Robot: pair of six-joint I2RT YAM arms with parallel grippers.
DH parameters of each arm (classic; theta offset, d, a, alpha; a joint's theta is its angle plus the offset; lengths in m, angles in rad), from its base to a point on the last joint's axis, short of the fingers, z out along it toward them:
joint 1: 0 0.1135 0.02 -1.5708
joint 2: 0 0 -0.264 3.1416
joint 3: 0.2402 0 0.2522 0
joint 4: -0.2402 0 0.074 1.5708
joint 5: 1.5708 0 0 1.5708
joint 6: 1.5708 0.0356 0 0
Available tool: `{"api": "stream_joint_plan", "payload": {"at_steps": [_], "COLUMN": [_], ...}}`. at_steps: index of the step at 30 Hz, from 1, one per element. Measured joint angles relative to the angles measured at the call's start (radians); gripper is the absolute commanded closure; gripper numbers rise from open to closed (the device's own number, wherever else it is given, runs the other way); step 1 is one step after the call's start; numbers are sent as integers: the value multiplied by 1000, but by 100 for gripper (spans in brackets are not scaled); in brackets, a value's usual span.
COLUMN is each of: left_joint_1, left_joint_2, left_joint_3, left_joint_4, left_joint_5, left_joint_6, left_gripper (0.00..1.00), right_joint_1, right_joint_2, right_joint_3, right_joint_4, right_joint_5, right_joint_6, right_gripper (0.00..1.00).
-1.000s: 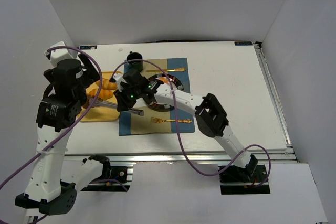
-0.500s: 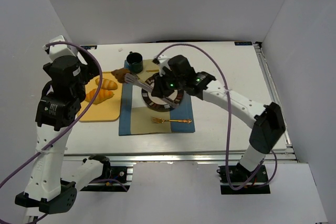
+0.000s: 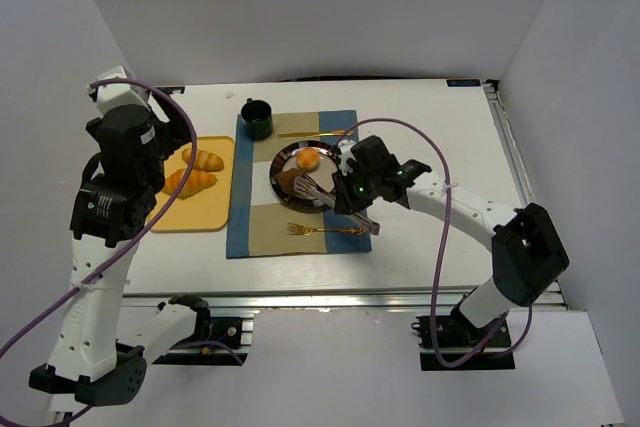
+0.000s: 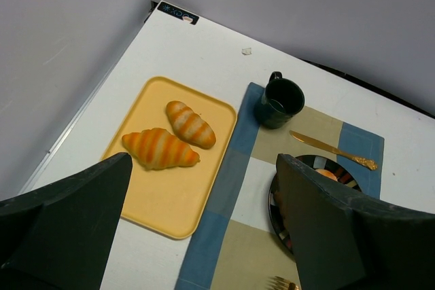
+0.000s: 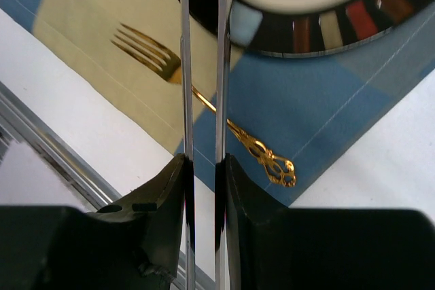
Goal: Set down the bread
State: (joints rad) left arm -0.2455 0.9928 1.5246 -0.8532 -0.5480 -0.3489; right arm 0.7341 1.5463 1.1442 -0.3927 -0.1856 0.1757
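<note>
At the far tips of the tongs point(image 5: 221, 66), which the right gripper point(image 5: 202, 168) clenches so their two blades stand nearly together, the dark brown chunk point(image 3: 291, 181) sits on the plate point(image 5: 292, 32); whether the blades pinch it I cannot tell. Just beyond those tips, the round bun point(image 3: 308, 159) rests on the same plate, and a gold fork point(image 5: 146, 52) crosses beneath the blades. The left gripper point(image 4: 204, 161) hangs spread wide and empty, high over two croissants point(image 4: 161, 149).
</note>
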Motion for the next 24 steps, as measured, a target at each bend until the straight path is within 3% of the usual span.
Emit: {"api": "stream_joint_plan", "payload": {"at_steps": [4, 7, 16, 24], "left_joint_1": [0, 0, 0, 0], "left_joint_2": [-2, -10, -26, -14], "left_joint_3": [0, -8, -13, -13], "left_joint_4": [-1, -6, -8, 2], "left_joint_5": [-1, -2, -1, 13], "left_joint_6": [-2, -7, -16, -20], "left_gripper": [2, 2, 2, 2], "right_joint_1": [-1, -1, -1, -1], "right_joint_2": [-1, -3, -55, -82], "right_joint_3": [-58, -69, -77, -72], "right_joint_4": [4, 10, 13, -7], "right_joint_5": [8, 14, 38, 65], "right_joint_6": [0, 0, 3, 5], "right_gripper": [81, 69, 46, 44]}}
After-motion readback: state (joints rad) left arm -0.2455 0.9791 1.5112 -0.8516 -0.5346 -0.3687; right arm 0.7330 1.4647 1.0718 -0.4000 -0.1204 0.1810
